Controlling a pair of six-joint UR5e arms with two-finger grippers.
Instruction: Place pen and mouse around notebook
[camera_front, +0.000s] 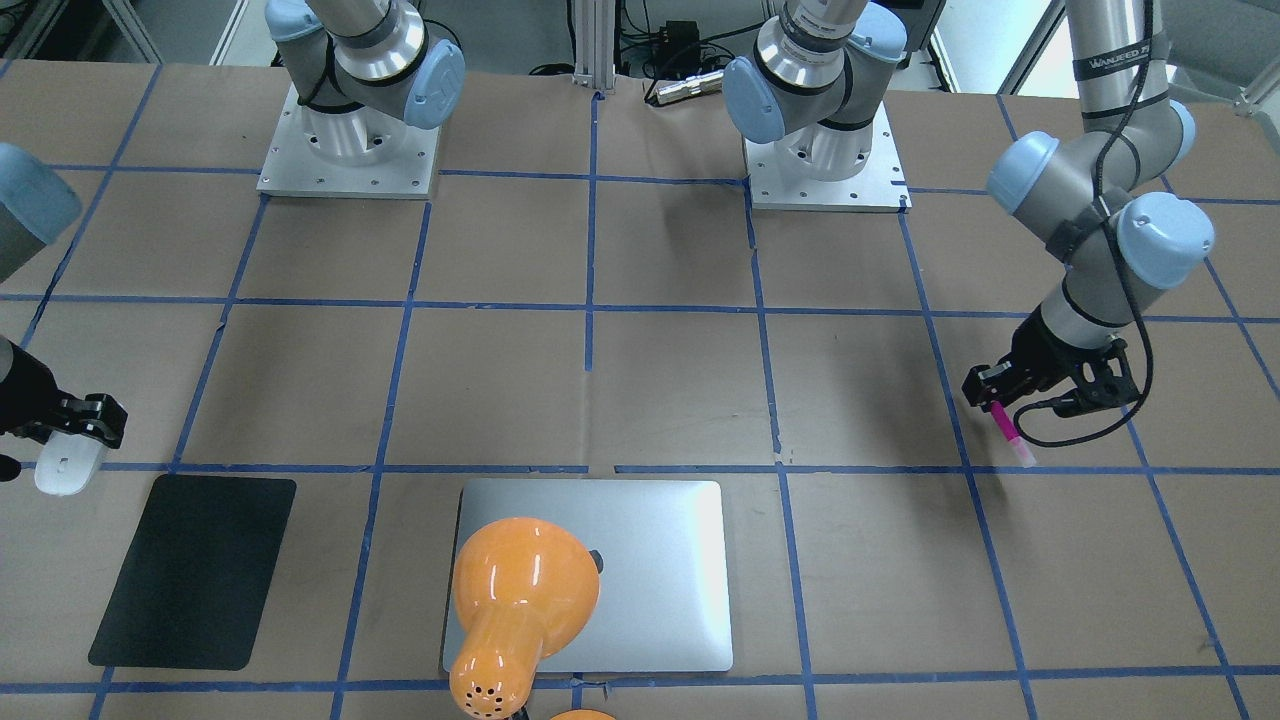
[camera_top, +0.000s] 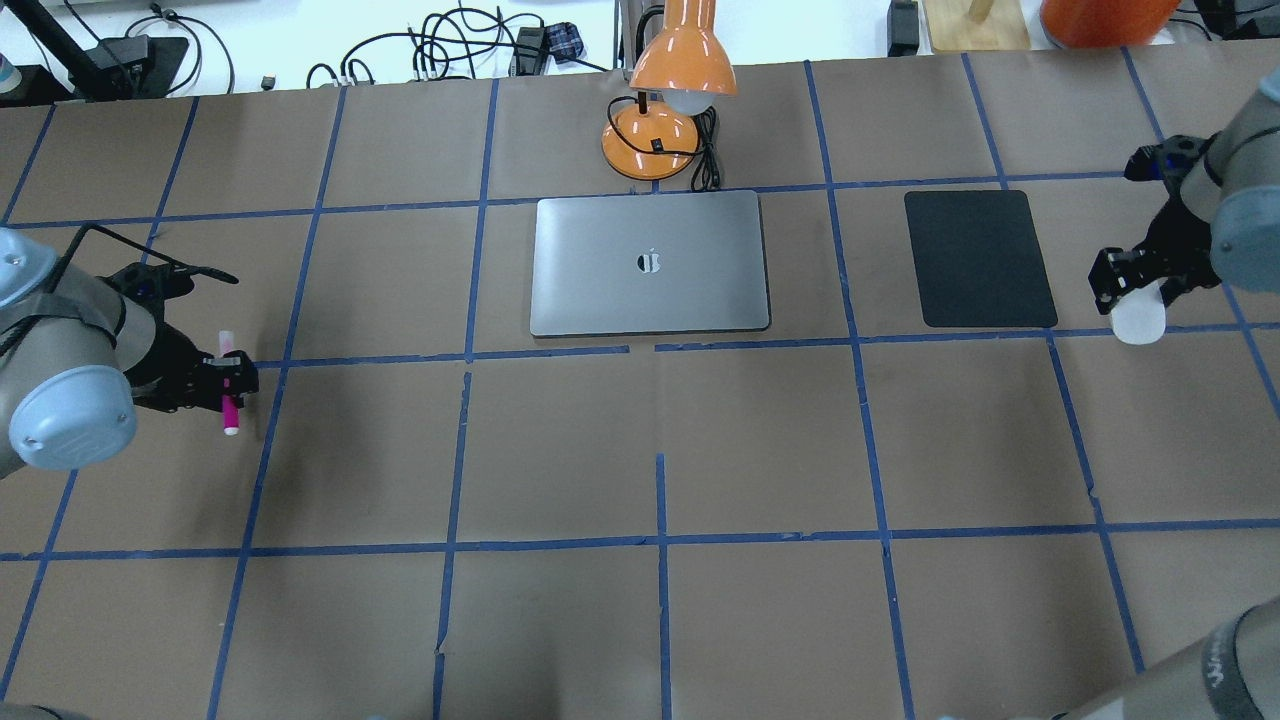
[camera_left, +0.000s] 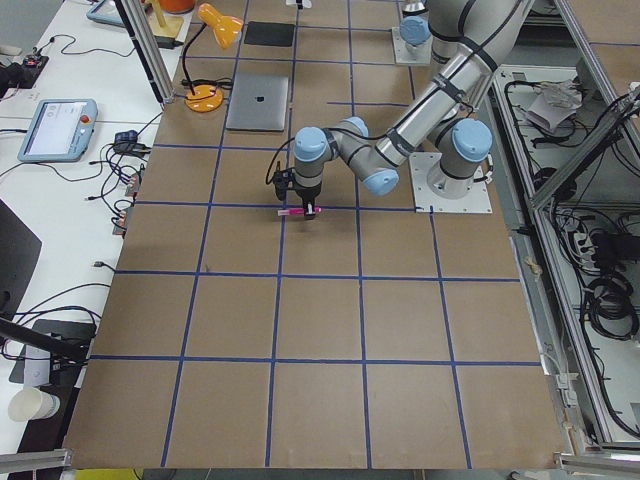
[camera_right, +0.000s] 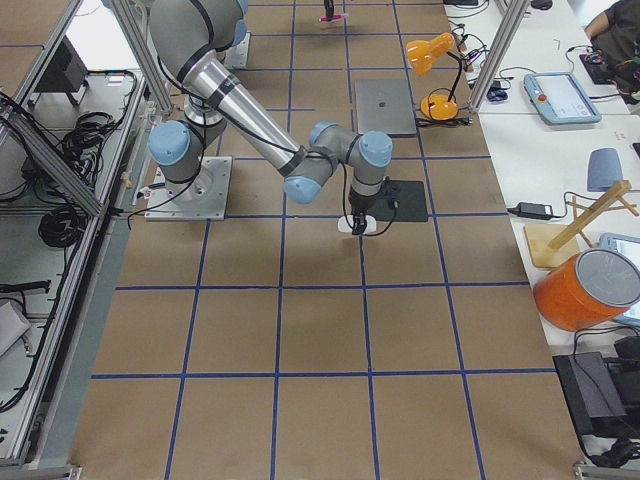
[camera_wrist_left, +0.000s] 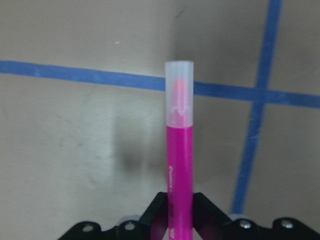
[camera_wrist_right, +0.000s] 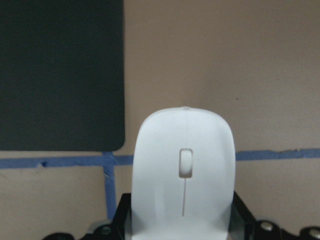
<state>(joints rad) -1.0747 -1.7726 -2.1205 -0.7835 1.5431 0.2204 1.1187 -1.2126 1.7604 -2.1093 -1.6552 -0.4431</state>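
While the silver laptop (camera_top: 600, 285) lies closed before the orange desk lamp (camera_top: 648, 135), the magenta pen (camera_top: 231, 408) is clamped in the left gripper (camera_top: 228, 383) well off to the laptop's left, and the white mouse (camera_top: 1138, 322) is pinched in the right gripper (camera_top: 1135, 283) just past the black pad (camera_top: 978, 258).

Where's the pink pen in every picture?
Front-facing: pen right side, mid-height.
Overhead: pen far left.
Exterior left: pen upper centre.
Exterior right: pen top edge, tiny.
Left wrist: pen centre, upright.
Right wrist: not there.
Landmark: the left gripper clamping it.
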